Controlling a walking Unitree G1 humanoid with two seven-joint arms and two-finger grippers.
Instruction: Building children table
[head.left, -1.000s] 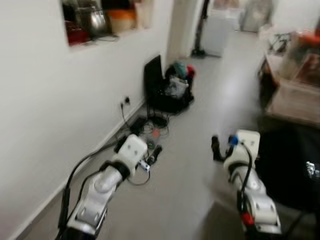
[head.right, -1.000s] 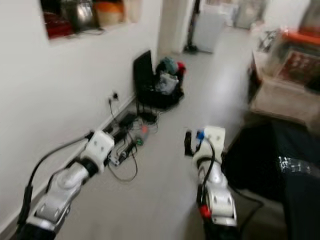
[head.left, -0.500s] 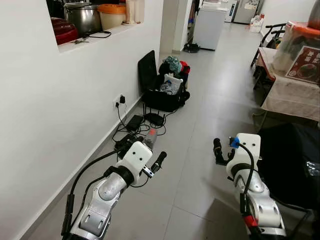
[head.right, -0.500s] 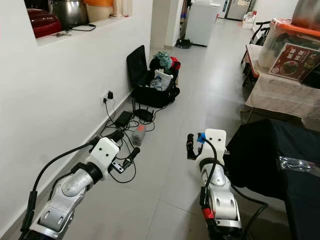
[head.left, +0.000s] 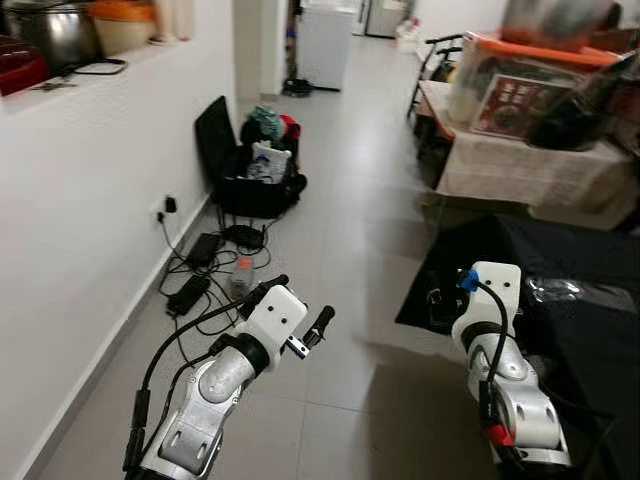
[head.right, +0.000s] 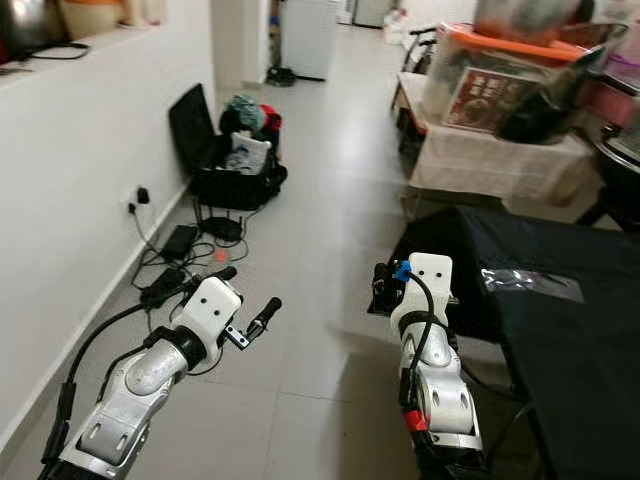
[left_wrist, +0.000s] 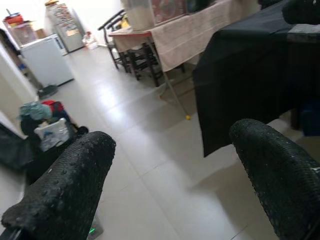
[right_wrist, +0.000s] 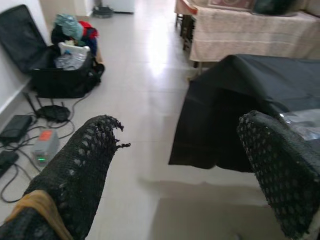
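On my left, the open black suitcase (head.left: 250, 180) stuffed with clothes sits against the white wall, tangled black cables (head.left: 200, 285) beside it on the grey tiled floor (head.left: 350, 230). My left claw (head.left: 297, 312) hovers open, gripping nothing (fingers well apart). My right claw (head.right: 382, 285) is spread empty too, near the low desk draped in black cloth (head.right: 560, 300).

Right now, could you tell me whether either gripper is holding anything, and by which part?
Nothing is held. The left gripper and the right gripper are both open, with nothing between their fingers.
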